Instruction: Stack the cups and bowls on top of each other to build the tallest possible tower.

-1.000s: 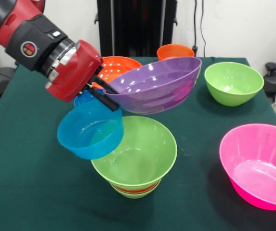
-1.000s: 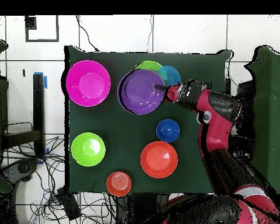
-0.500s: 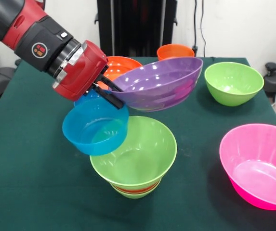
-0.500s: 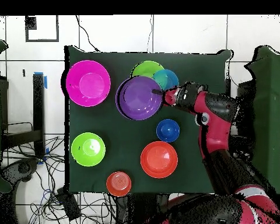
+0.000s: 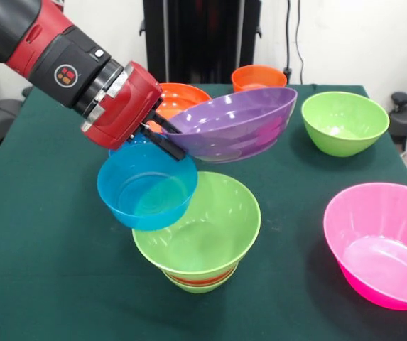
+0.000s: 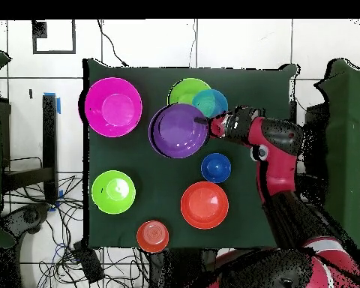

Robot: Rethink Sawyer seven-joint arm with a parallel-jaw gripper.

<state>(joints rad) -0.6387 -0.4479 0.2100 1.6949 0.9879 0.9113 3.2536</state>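
Carrying the wide purple plastic bowl point(image 5: 231, 124) tilted above the dark green cloth-covered table point(image 5: 47, 270), and drawing it further off the tower than a second ago. In the overhead view, uncovering more of the tower's top bowl as a result.

Leaving the tower of stacked plastic bowls point(image 5: 246, 213), with its wide lime green rim, orange band and small green base, standing at the near middle of the table, open and unloaded.

Bringing the translucent light blue plastic bowl point(image 5: 146, 192) closer in: hanging tilted under the wrist, now overlapping the tower's rim on one side further than it did a second ago. Probably lining this bowl up for the tower next, though not yet seating it; still needing levelling and centring before any release.

Reaching down at a slant with the red and black arm point(image 5: 61, 60), wrist angled toward the tower.

Keeping the black gripper point(image 5: 166, 138) clamped on the purple bowl's rim, apparently pinching the blue bowl's rim along with it; not possible to tell that second hold for certain.
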